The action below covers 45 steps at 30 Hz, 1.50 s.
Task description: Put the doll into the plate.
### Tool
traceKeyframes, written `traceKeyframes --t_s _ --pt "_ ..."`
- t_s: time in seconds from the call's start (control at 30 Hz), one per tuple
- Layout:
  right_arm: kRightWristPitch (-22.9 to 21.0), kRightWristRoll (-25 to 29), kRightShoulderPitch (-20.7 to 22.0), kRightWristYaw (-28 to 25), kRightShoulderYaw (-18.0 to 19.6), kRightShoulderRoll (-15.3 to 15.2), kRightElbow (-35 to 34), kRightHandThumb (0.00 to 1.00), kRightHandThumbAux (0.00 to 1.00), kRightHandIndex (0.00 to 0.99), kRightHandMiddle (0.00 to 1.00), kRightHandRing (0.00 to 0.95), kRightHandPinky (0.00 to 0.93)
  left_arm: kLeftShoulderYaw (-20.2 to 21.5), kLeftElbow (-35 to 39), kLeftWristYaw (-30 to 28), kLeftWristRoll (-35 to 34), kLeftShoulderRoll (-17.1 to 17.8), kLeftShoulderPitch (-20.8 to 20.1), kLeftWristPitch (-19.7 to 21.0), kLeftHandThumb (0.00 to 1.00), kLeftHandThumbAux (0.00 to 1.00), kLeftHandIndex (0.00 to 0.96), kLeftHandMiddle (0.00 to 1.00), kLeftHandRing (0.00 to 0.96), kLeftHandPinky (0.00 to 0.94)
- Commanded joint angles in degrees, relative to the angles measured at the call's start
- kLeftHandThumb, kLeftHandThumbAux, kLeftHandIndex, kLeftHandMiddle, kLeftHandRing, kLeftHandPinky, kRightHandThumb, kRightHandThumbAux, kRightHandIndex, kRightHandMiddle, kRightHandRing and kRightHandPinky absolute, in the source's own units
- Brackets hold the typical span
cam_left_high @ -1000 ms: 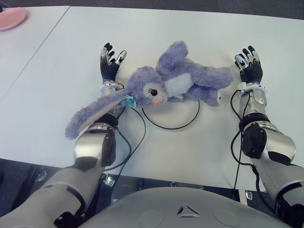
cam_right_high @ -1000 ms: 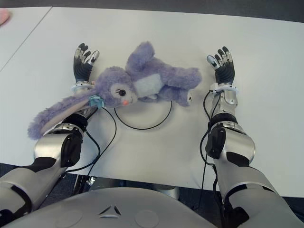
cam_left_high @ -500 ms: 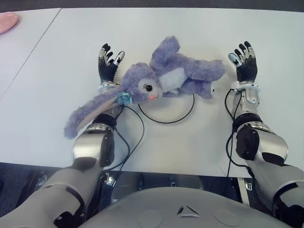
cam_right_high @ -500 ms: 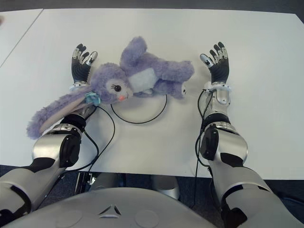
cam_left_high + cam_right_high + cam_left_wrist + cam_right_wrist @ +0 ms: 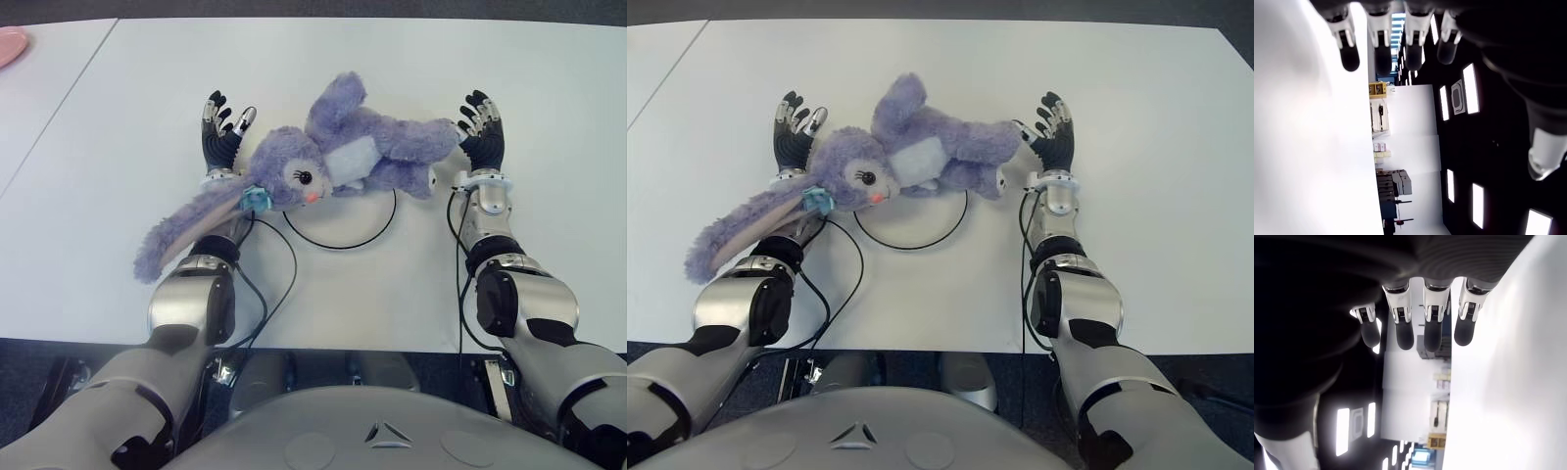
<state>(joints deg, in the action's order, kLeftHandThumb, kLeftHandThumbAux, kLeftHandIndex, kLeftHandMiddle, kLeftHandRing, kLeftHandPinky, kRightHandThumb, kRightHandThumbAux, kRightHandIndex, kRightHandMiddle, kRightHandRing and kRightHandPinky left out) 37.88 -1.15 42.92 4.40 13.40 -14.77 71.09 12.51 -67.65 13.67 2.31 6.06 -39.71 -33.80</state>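
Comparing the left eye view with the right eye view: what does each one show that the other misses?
Only the left eye view shows the pink plate, cut off at the far left corner, on the neighbouring table. Only the right eye view shows the white table's far right corner and the dark floor beyond it. Both show the purple doll lying on the table over a black cable loop, with the left hand open beside its head and the right hand open by its feet, neither grasping it.

Eye views are evenly and brightly lit, with soft shadows. Wrist views show a glaring, featureless table [image 5: 1303,147] and blurred fingers [image 5: 1432,335].
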Motion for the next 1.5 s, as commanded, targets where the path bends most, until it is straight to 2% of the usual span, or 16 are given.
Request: traceKeyframes --t_s 0.03,0.27,0.43,0.83,1.17,1.5 --pt "0.7 -5.1 -13.2 6.9 -4.4 6.9 4.9 0.000 0.822 0.139 0.150 0.135 0.166 -2.0 -9.2 -2.6 2.1 -3.1 16.0 5.1 0.000 0.571 0.095 0.110 0.118 0.133" --pt "0.2 -7.5 -15.7 12.4 -6.6 8.8 4.8 0.000 0.905 0.146 0.156 0.143 0.175 -3.9 -9.1 -4.2 3.7 -2.3 16.4 3.3 0.000 0.546 0.077 0.103 0.109 0.122" --pt "-1.9 -8.8 -17.0 14.8 -8.2 9.7 5.0 0.000 0.933 0.156 0.161 0.149 0.185 -4.9 -8.9 -4.7 4.2 -2.1 16.9 2.1 0.000 0.541 0.085 0.109 0.112 0.129" --pt "-5.4 -6.3 -18.9 11.3 -7.7 12.7 5.7 0.000 0.937 0.148 0.146 0.143 0.177 -4.6 -8.7 -5.8 3.4 -2.2 17.9 1.1 0.000 0.549 0.108 0.121 0.117 0.129" --pt "-5.5 -4.4 -19.4 10.0 -6.1 12.7 5.3 0.000 0.934 0.127 0.133 0.134 0.177 -3.8 -8.6 -5.8 2.8 -2.2 18.2 1.0 0.000 0.553 0.114 0.124 0.120 0.140" --pt "-5.5 -4.7 -19.7 11.5 -5.5 13.1 5.3 0.000 0.934 0.114 0.137 0.138 0.182 -5.1 -8.5 -3.3 4.3 -1.8 18.4 1.1 0.000 0.563 0.120 0.134 0.133 0.158"
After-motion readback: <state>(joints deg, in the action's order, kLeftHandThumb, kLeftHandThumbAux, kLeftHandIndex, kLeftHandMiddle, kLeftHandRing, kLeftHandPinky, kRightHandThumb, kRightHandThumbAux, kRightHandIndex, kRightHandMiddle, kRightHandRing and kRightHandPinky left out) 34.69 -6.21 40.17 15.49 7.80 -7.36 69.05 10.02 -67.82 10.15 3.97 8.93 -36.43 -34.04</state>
